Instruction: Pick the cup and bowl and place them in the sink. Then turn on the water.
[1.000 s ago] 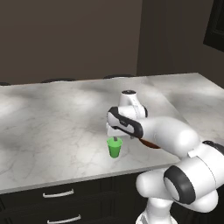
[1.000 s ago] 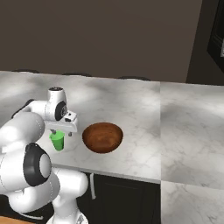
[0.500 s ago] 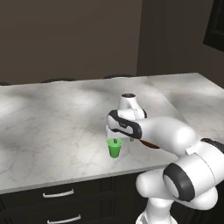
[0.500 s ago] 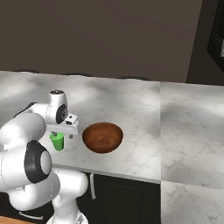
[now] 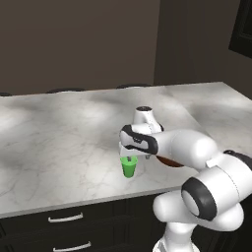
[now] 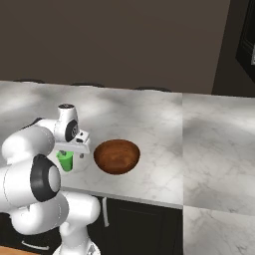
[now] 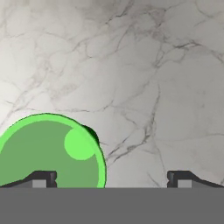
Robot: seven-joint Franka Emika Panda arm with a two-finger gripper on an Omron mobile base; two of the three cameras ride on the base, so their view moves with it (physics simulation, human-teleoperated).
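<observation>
So the gripper [image 7: 111, 178] is hanging right over the cup [image 5: 129, 166], pointing straight down at the marble desk [image 5: 64, 142], with its jaws spread wide and nothing between them. From the hand view the cup [image 7: 50, 151] is sitting off to the left side, with its rim overlapping the left fingertip [image 7: 40, 178] while the right fingertip is out over bare marble, so the gripper isn't centered on the cup. You're looking straight down into the cup there, bright green rim with the lighter bottom showing inside.

In the left base view the cup is standing upright near the front edge of the desk, just below the white hand, and I can't tell if anything is touching it. In the right base view the cup [image 6: 64, 160] is peeking out under the hand, partly hidden by the arm.

The bowl [image 6: 117, 156] is sitting just beside the cup on the same desk, reddish-brown and glossy, open side up, also close to the front edge. In the left base view just a sliver of the bowl [image 5: 170, 162] is showing behind the arm.

Below the desk there are dark drawers with pale handles [image 5: 65, 217].
</observation>
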